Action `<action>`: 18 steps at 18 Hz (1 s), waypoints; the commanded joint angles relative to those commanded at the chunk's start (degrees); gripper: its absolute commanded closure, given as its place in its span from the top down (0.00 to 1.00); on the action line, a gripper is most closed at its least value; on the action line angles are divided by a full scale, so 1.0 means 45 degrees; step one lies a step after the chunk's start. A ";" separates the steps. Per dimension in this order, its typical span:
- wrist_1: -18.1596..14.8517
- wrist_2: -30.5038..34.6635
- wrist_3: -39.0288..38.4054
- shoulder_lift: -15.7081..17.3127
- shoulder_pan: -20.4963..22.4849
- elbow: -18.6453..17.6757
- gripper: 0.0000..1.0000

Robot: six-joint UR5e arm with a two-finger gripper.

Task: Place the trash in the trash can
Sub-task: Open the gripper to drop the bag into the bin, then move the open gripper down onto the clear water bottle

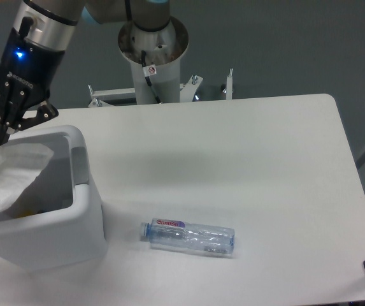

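Holding the crinkled packet (pixel 10 172) pinched by its top corner in the closed end effector (pixel 1 136), I have it hanging over the white trash can (pixel 83 217), partly inside the opening. If I let go here, I judge the light film could drape over the rim or cling to a fingertip instead of dropping in. The plastic bottle (pixel 188 237) lies on the bench (pixel 265 159), well apart.
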 joint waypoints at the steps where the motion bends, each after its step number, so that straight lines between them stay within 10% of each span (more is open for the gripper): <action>1: 0.0000 0.0000 -0.0177 0.0060 0.0019 0.0019 1.00; 6: 0.0000 0.0078 -0.0431 0.0061 0.0175 0.0196 1.00; 11: 0.0000 0.0505 -0.4393 0.0060 0.3197 -0.0758 1.00; 18: 0.0253 0.4644 -0.7088 -0.1341 0.4863 -0.1760 1.00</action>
